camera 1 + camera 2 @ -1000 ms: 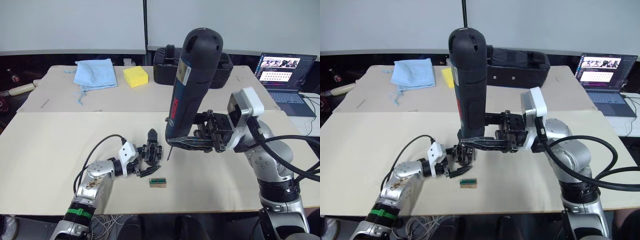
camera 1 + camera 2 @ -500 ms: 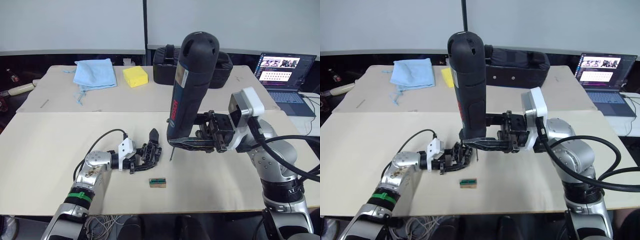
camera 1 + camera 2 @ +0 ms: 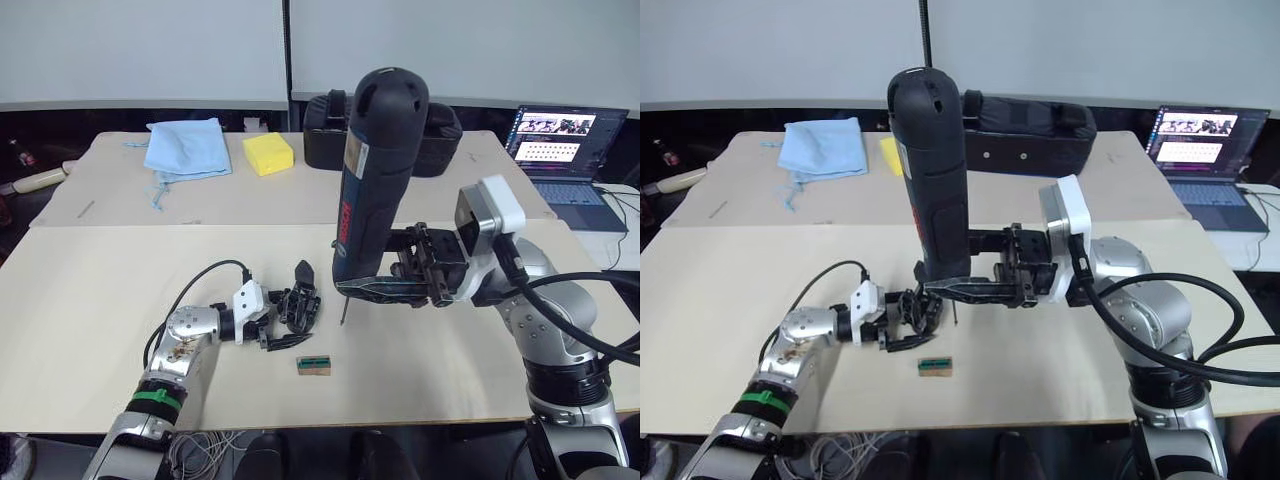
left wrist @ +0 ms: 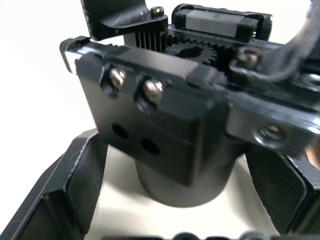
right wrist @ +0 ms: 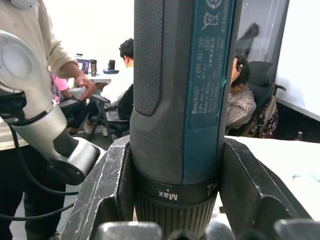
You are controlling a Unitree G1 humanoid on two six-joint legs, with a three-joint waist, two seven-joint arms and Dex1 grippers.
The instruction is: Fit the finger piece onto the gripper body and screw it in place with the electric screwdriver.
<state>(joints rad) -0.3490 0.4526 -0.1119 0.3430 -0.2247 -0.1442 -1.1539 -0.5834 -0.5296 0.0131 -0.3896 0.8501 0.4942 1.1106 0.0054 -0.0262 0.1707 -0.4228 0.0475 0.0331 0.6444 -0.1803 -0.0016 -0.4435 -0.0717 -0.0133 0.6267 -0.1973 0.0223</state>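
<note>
Since a second ago, the left gripper [image 3: 282, 329] has closed on the gripper body [image 3: 300, 305] and opened again, fingers apart on either side of it, mid-table with bare tabletop [image 3: 90, 300] all around. Just right, the right gripper [image 3: 372, 288] stays clamped on the electric screwdriver [image 3: 372, 180], held nearly upright, bit pointing down. A small brown-and-green box [image 3: 314, 366] lies near the front edge.

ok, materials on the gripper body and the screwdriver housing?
Gripper body: looks like matte black plastic or anodised metal, can't tell which; flat machined-looking faces, bright metal screw heads, a toothed black gear on top.
Screwdriver: dark moulded plastic housing with a dimpled, rubbery-looking grip panel and a printed label; thin bright metal bit at the tip in the left eye view.
</note>
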